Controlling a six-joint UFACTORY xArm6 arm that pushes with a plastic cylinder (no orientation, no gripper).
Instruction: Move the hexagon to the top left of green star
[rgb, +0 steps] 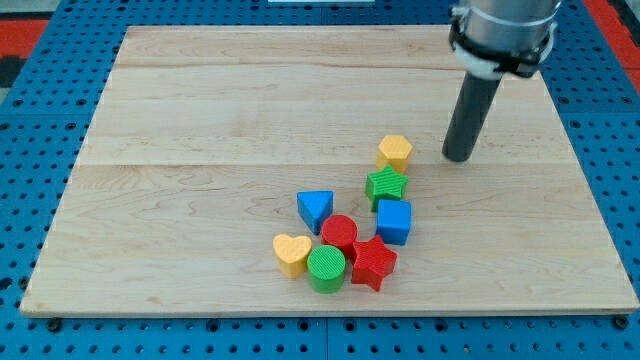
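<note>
The yellow hexagon (395, 152) sits right of the counter's middle, just above and slightly to the view's right of the green star (386, 185), the two touching or nearly so. Below the green star and touching it is the blue cube (394, 221). To the view's left of that cube lies the blue triangle (315, 210), and just under the triangle's right corner is the red cylinder (339, 234). The red star (373, 263) lies below the blue cube, beside the green cylinder (326, 268), which touches the yellow heart (291, 254) on its left. My tip (459, 158) rests on the wooden counter (200, 120) to the view's right of the yellow hexagon, near it but apart, with bare wood between them. The arm carries no pincer, only the dark rod, so there is no clenched or released state to tell.
</note>
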